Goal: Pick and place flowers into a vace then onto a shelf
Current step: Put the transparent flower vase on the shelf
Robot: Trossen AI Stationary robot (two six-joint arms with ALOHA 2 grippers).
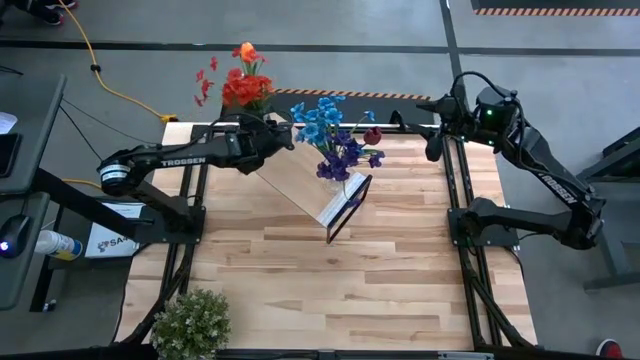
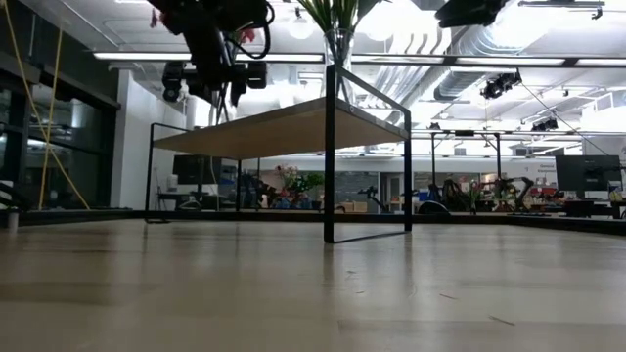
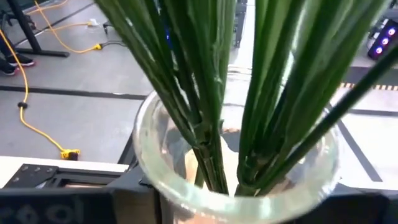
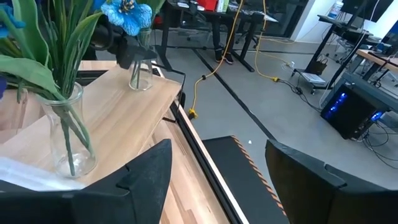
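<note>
The left gripper is shown closed on a small glass vase, which is held near its rim. In the left wrist view the rim of this vase is seen close up, filled with thin green stalks. The red and orange flowers carried by these stalks are spread beyond the far edge of the tabletop. In the right wrist view the held vase is seen standing on the far end of the shelf, upright or nearly so.

The shelf is set diagonally on the far half of the tabletop, between the two arms. In the low view its board is seen raised on a thin black frame. A taller glass vase is placed on the shelf end nearer the right arm, apart from the held vase. The blue and purple flowers are contained in it, with broad green leaves.

The right gripper is shown with its fingers spread wide and nothing between them. It is held at the far right edge of the table, well apart from the shelf.

A leafy clump is located at the near left corner.
</note>
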